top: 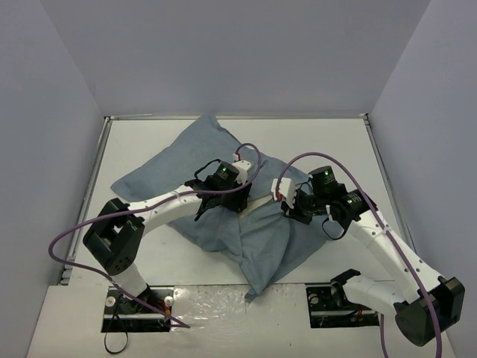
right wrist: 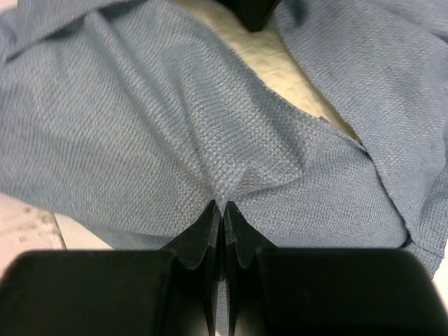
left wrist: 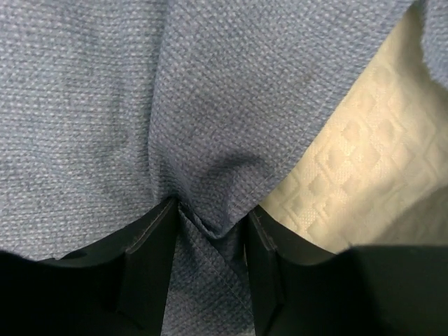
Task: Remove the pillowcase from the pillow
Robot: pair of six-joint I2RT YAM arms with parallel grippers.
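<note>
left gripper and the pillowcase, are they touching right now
Touching. The left wrist view shows a fold of the pillowcase bunched between the fingers of the left gripper, pressing against both inner faces.

The pillowcase (top: 171,168) heap fills the middle of the surface (top: 339,145), and the left arm (top: 160,209) and right arm (top: 387,250) crowd over it. Bare room to pass lies at the far right and near left. Walls (top: 52,134) hem both sides.
</note>
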